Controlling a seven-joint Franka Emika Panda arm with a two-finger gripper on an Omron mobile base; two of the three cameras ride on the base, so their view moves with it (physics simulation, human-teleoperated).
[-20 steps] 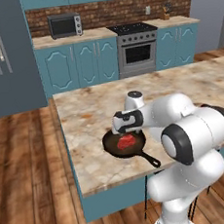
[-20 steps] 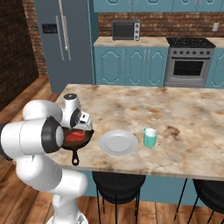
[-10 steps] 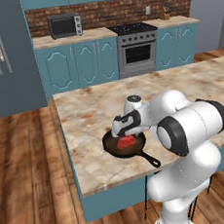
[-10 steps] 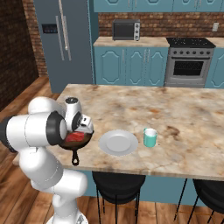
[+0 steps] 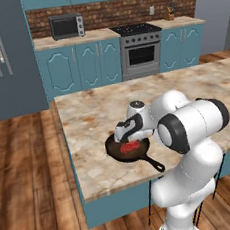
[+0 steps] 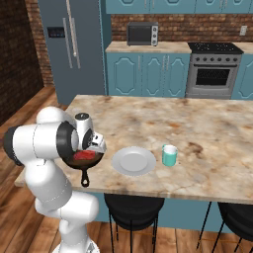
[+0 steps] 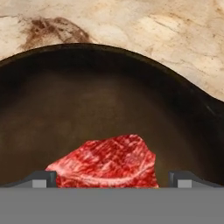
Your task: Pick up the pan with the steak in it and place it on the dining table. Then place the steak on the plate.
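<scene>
the pan (image 5: 128,150) already sits on the dining table (image 5: 92,122) just beside the plate (image 6: 133,160), so what is left is the steak (image 7: 107,163) (not yet gripped), which lies in the pan between the tips of the wide-open, empty hand (image 7: 112,179).

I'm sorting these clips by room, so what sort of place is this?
A home kitchen, computer-rendered: a steel stove and microwave along the brick back wall, a tall fridge, and a stone-topped island holding a pan of steak.
</scene>
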